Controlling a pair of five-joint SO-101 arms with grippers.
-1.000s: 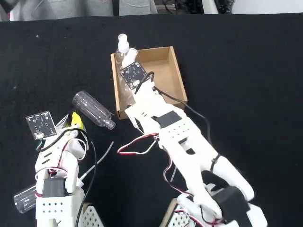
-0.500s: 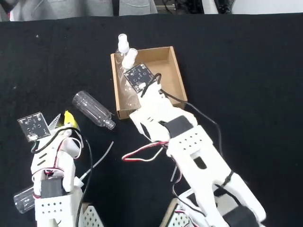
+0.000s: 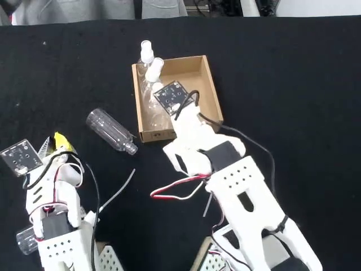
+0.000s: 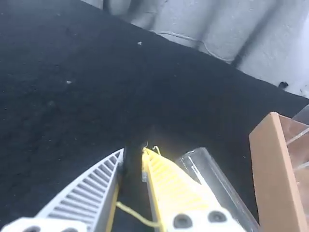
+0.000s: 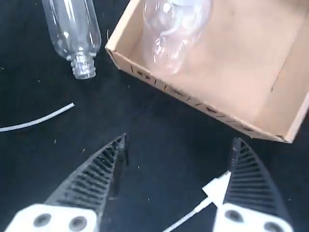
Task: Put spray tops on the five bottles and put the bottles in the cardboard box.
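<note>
Cardboard box [image 3: 195,79]: right claw [image 5: 180,140] backed out, spread; left claw [image 4: 133,152] swung away, pressed together.

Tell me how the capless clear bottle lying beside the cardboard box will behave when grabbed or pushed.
The bottle is round and lies on its side, so a sideways push would probably roll it. It looks empty and thin-walled, so it is likely light and may flex under a squeeze. Its smooth clear surface could slip.
</note>
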